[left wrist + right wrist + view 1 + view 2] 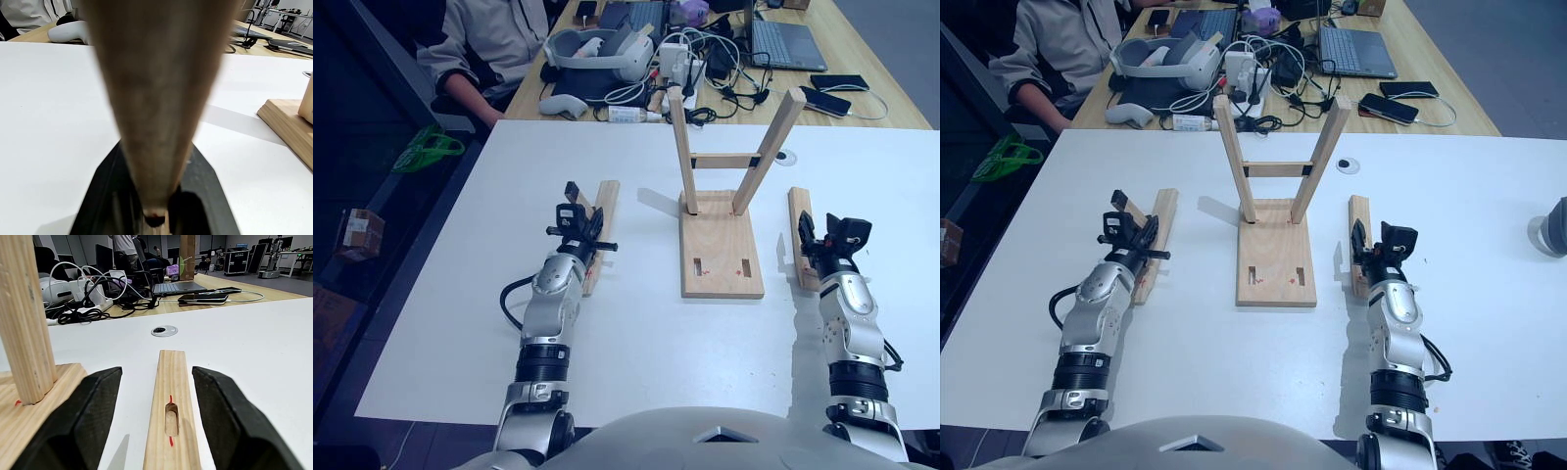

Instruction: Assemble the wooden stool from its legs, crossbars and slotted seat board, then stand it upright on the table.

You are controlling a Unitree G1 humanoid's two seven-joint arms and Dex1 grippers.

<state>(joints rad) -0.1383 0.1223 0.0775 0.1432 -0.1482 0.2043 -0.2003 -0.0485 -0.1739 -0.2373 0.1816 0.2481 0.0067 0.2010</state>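
Centrally, the slotted seat board [722,257] is laid flat on the white table [509,343], with two legs [682,147] already stood in its far slots and joined by a crossbar [724,161]. The two near slots [701,266] are seen to be unfilled, so the stool is judged to be about half built.

Just to the left of the board, a loose left leg [605,201] is laid on the table, and the left gripper [579,217] is set at it. In the left wrist view its fingers [105,196] appear nearly shut on a crossbar that stands from the leg, so the leg itself is not taken to be pinched. To the right of the board, a second loose leg [171,396], cut with a red-marked mortise [171,418], is straddled by the right gripper [827,233]. Its fingers [83,416] are partly open, one on each side, and the wood is not touched by either.

Several failures can be foreseen from here:
- The left leg could pivot in the grip once raised, since it seems to be held only by its crossbar.
- A near slot could be missed if the leg is brought down tilted.
- The board, held by nothing, could be pushed along the table or the standing frame tipped by a hard press.
- The right leg could be skewed if the fingers are closed off-centre
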